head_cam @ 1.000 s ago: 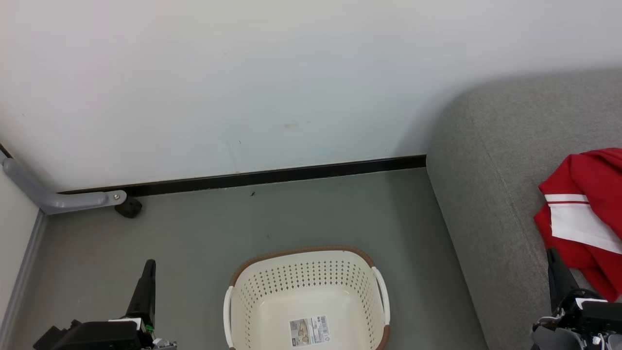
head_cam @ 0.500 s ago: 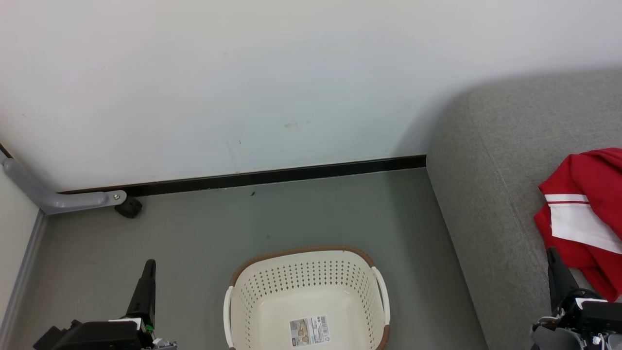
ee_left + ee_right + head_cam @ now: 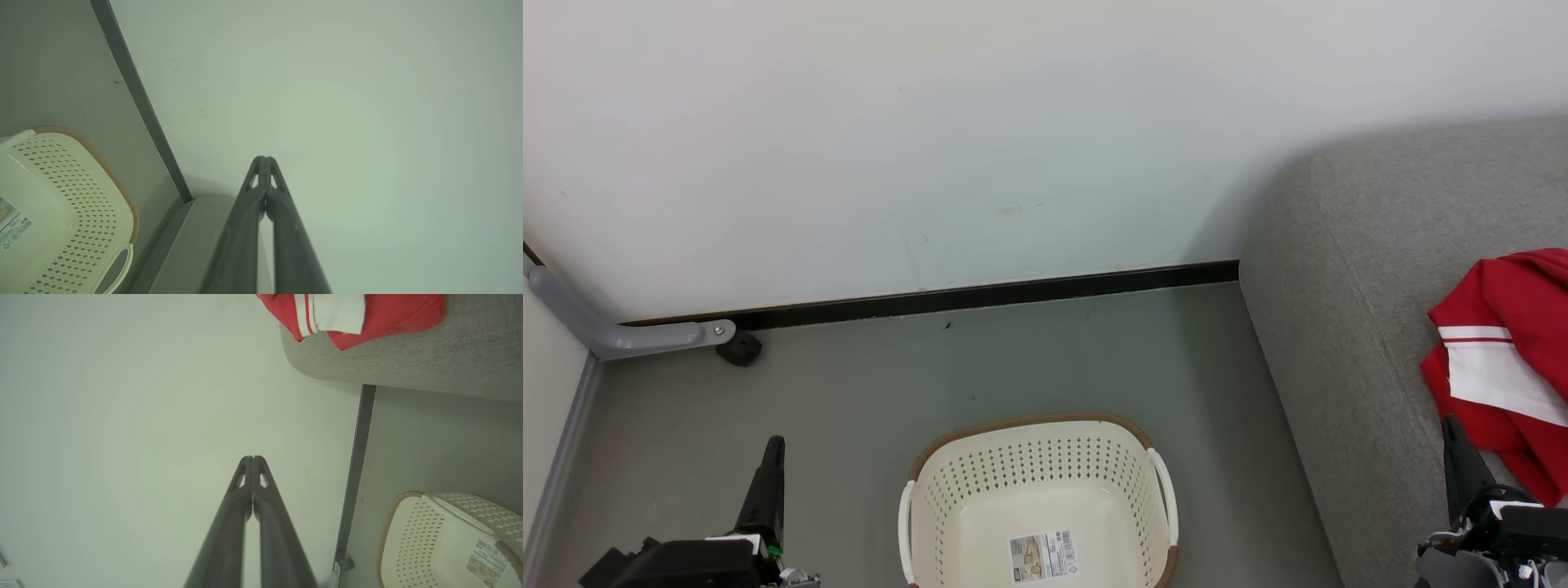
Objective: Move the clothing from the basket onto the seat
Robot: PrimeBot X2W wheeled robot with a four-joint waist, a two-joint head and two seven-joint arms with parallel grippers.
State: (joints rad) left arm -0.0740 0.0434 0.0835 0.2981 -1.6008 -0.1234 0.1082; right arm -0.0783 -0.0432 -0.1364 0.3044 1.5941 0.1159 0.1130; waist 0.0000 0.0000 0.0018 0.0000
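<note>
Both grippers are raised and carry nothing. Your left gripper [image 3: 773, 445] has its two dark fingers pressed together tip to tip. The left wrist view has them aimed at the white wall [image 3: 931, 122]. Your right gripper [image 3: 1450, 423] is the same: its fingers are closed on each other and pinch nothing.

The basket [image 3: 1029, 421] sits on the grey floor [image 3: 1013, 359], to the right of your left gripper and left of your right one, clear of both. It stands upright, and the label sticker [image 3: 1042, 556] on its inner bottom is in plain sight.

The clothing [image 3: 1503, 367] is a red heap with a white panel and stripes. It lies on the seat [image 3: 1339, 327], just ahead and to the right of your right fingertips. In the head view the fabric edge looks right beside the finger, but the right wrist view shows the tips well apart from it. I can't tell how many garments are in the heap.

Your right gripper is over the seat's near corner. A strip of floor separates the seat from the basket.

The black baseboard [image 3: 980, 296] runs along the wall ahead of both grippers. A grey bracket [image 3: 613, 335] with a small black foot [image 3: 739, 349] sits ahead and left of your left gripper.
</note>
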